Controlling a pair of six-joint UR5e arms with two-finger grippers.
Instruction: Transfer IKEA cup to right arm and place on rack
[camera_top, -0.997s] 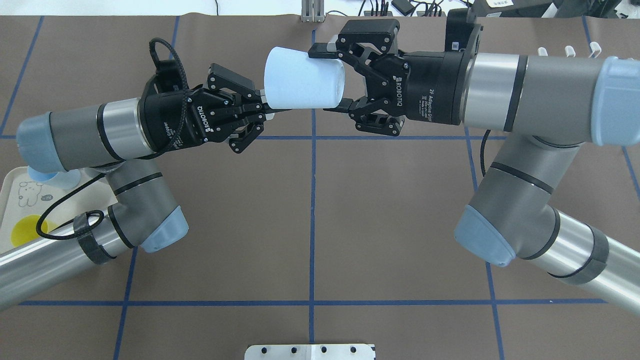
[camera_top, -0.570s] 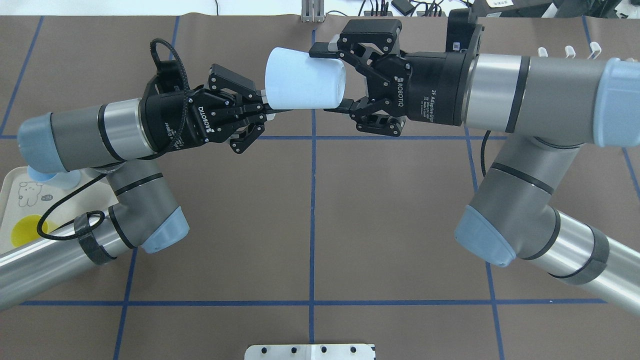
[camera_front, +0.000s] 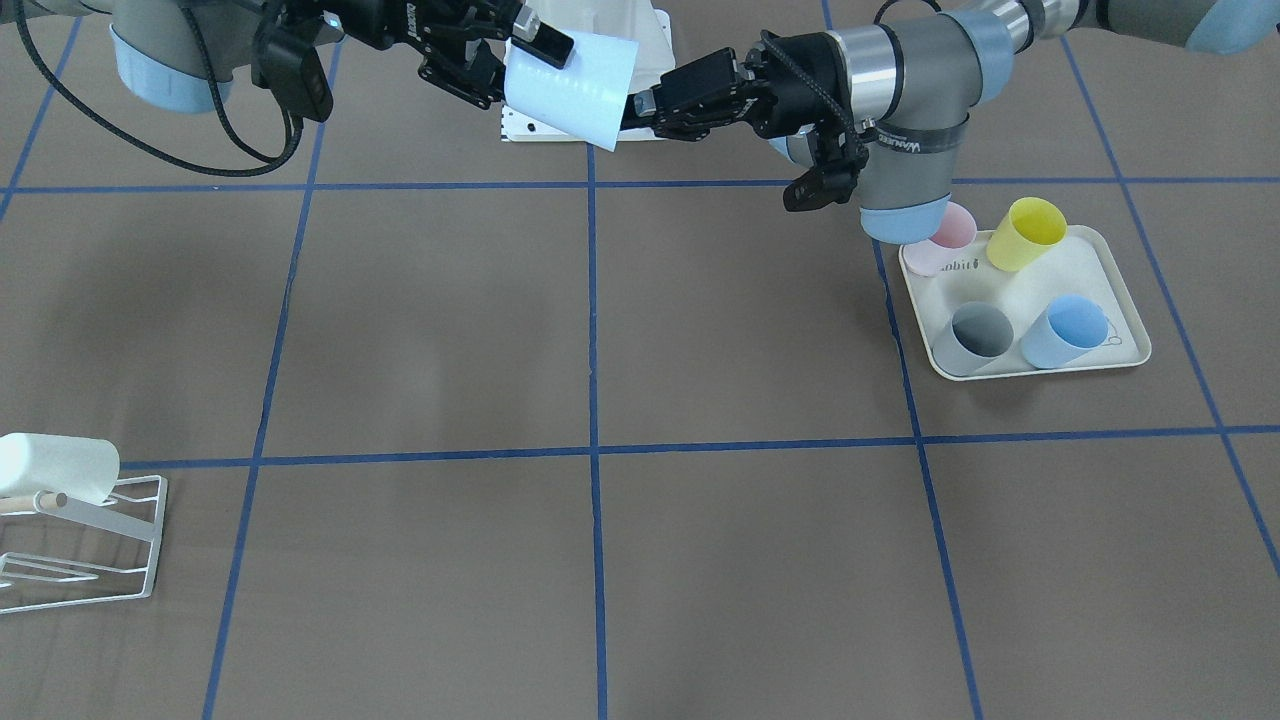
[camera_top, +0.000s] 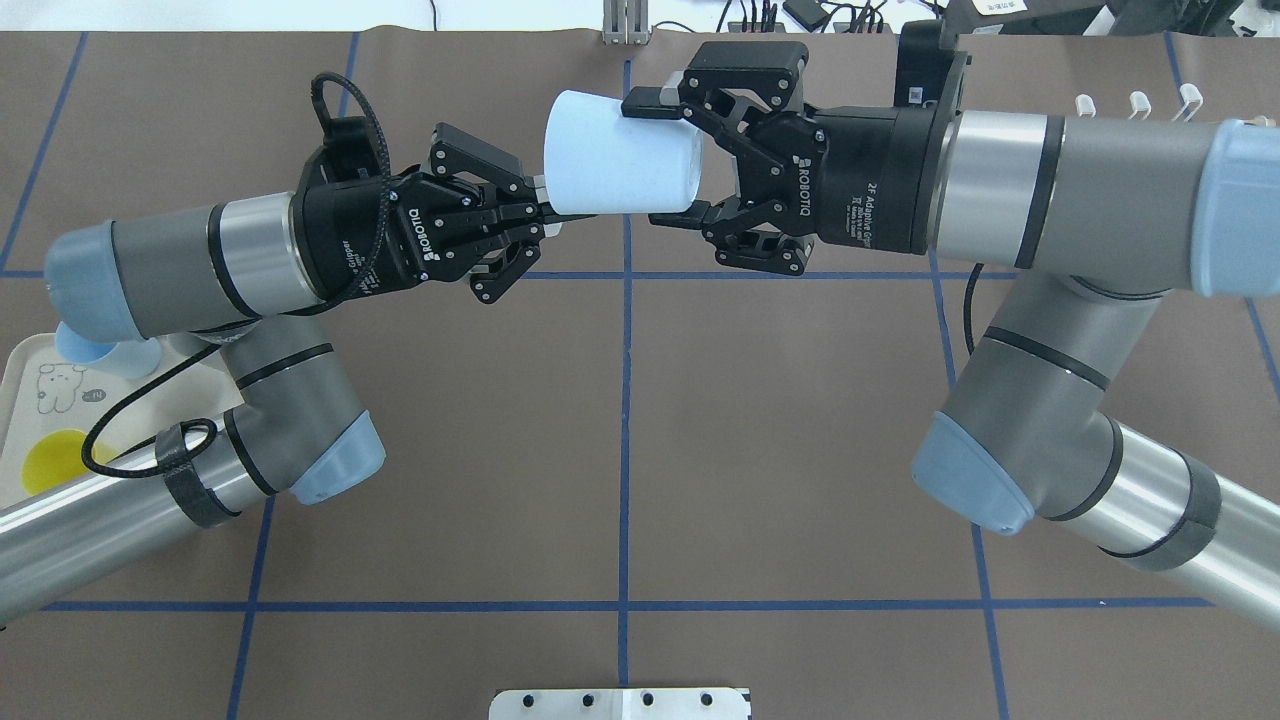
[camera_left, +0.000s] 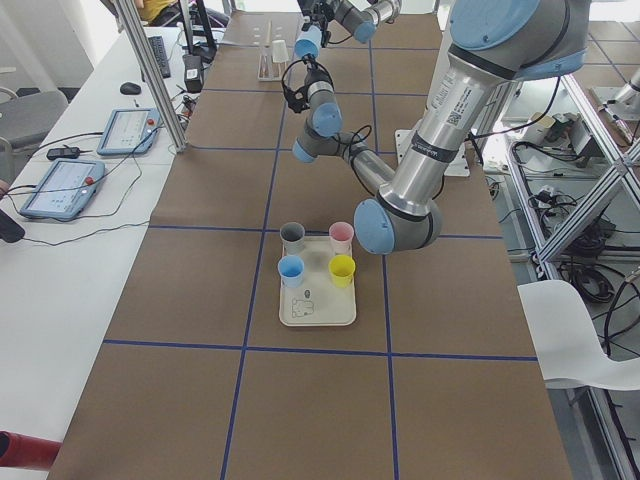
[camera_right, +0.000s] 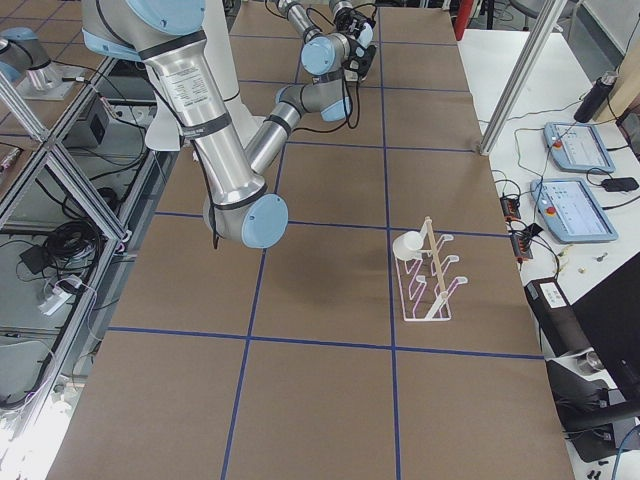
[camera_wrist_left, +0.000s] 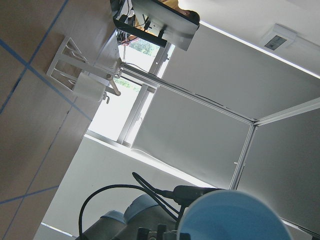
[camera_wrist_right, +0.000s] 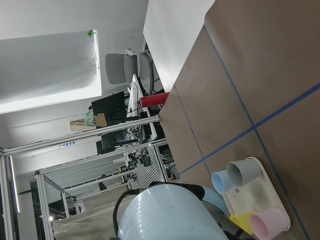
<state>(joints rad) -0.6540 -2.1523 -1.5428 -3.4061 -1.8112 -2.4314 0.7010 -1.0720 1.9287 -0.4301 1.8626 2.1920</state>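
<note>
**A:** Where is the cup (camera_top: 620, 160) right now?

**B:** Up in the air over the counter (camera_front: 700, 400), on its middle line, between the left arm (camera_top: 160, 270) and the right arm (camera_top: 1100, 200). The left jaws pinch its wall at the rim. The right jaws are spread, flanking the base end. Whether they touch it yet, I cannot tell.

**A:** So how should the hand-over go?

**B:** I'd have the right jaws close squarely on the body and get firm before the left jaws let go. Then the left arm should back out straight along the cup, so nothing catches the rim and twists it.

**A:** Which way does it point?

**B:** It lies on its side, long axis about level and running from arm to arm: mouth toward the left arm, base toward the right. The rack (camera_front: 100, 545) stands well apart, at the robot's right end, with a white cup (camera_front: 55, 468) already on it
</note>
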